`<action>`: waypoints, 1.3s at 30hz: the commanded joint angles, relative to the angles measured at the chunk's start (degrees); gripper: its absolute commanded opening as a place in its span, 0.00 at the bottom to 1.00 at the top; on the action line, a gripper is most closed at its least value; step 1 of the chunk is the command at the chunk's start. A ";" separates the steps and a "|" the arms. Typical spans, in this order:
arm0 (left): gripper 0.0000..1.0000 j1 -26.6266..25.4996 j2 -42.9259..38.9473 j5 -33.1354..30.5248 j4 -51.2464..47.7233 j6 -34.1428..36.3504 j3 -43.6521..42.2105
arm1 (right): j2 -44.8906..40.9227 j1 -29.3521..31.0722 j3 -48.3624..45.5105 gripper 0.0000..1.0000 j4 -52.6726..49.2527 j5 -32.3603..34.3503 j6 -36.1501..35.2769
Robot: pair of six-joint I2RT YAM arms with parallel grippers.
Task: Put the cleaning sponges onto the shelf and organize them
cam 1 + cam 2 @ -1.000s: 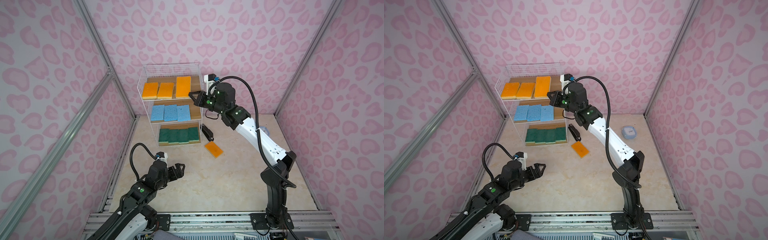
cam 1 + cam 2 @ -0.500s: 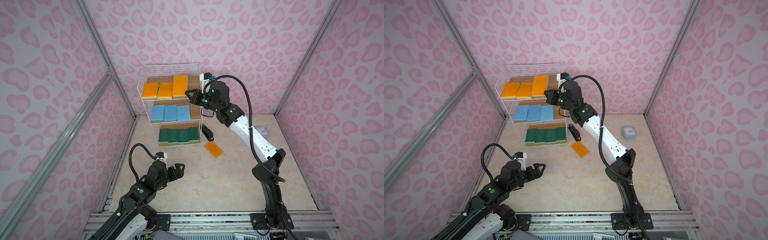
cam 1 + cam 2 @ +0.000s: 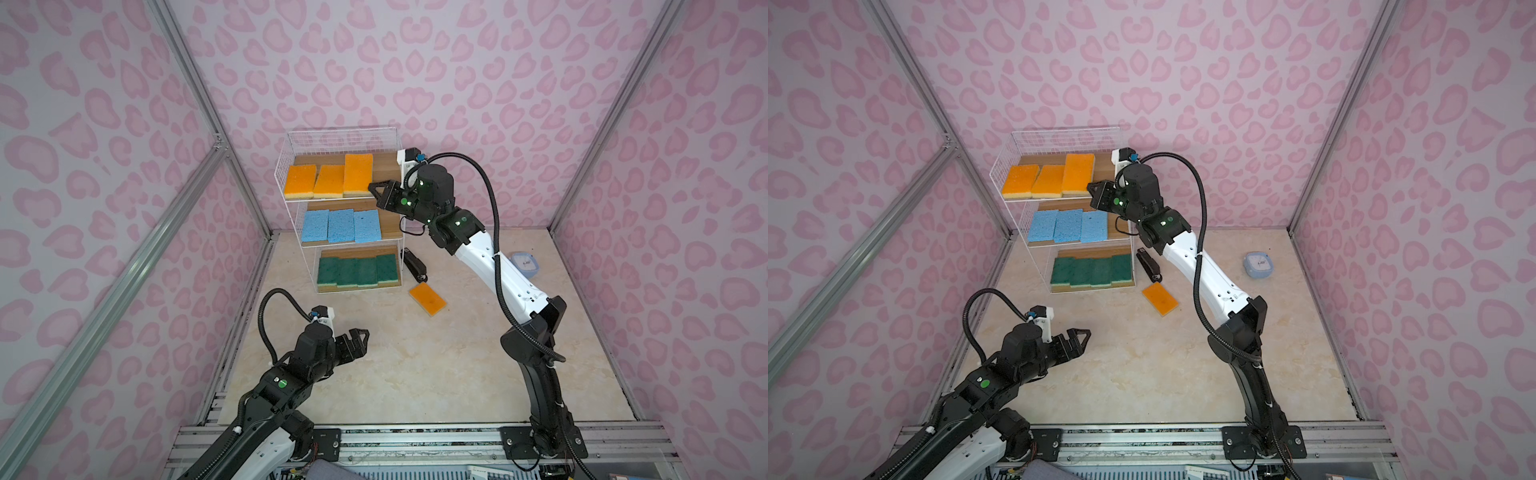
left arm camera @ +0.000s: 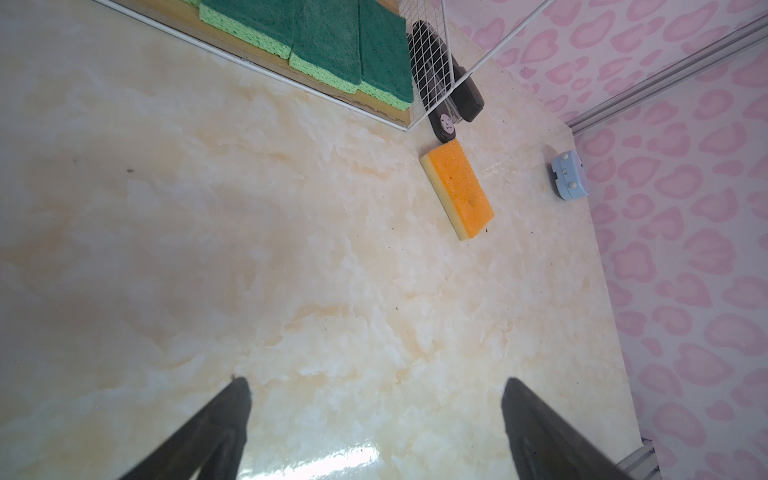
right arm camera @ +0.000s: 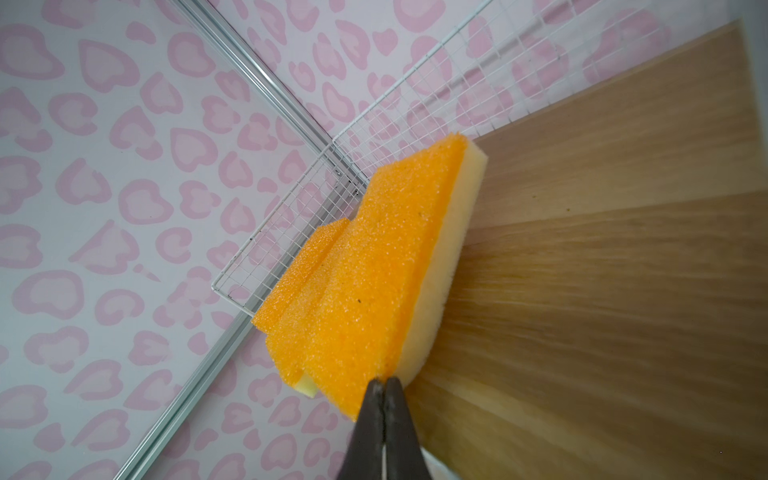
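Observation:
The shelf (image 3: 345, 143) stands at the back. Its top tier carries three orange sponges (image 3: 358, 174), the middle tier three light blue ones (image 3: 340, 225), and the bottom tier several dark green ones (image 3: 357, 270). One more orange sponge (image 3: 427, 299) (image 4: 459, 189) lies on the floor right of the shelf. My right gripper (image 3: 372, 188) (image 5: 384, 380) is shut on nothing, its tips against the near right corner of the rightmost top-tier sponge (image 5: 374, 266). My left gripper (image 3: 361, 338) (image 4: 375, 380) hangs open and empty low over the front left floor.
A black stapler (image 3: 415, 266) lies against the shelf's right side, just behind the loose sponge. A small pale-blue case (image 3: 524, 264) sits near the right wall. Bare wooden board (image 5: 602, 249) shows right of the top-tier sponges.
My shut right gripper has moved left along the top tier, and the rightmost orange sponge has slid left against its neighbour. The left arm has not moved.

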 commanded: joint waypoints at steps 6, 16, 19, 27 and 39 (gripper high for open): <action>0.96 0.05 -0.97 -0.62 -1.12 -0.01 0.01 | 1.87 0.13 2.07 0.20 -0.23 -0.94 1.11; 0.96 0.04 -0.33 -0.21 -0.54 0.23 0.00 | -2.43 0.19 -3.62 0.61 1.90 -0.36 0.13; 0.96 0.05 0.50 0.06 -0.46 1.01 0.36 | -4.68 0.22 -6.76 0.67 3.15 -0.44 -0.24; 0.91 -0.11 5.51 1.60 2.75 1.88 1.76 | -11.42 1.36 -16.29 0.74 5.65 -2.01 -2.20; 0.76 -2.50 19.15 1.39 11.50 2.20 5.37 | -40.73 -7.21 -67.59 0.69 16.71 -3.06 -5.47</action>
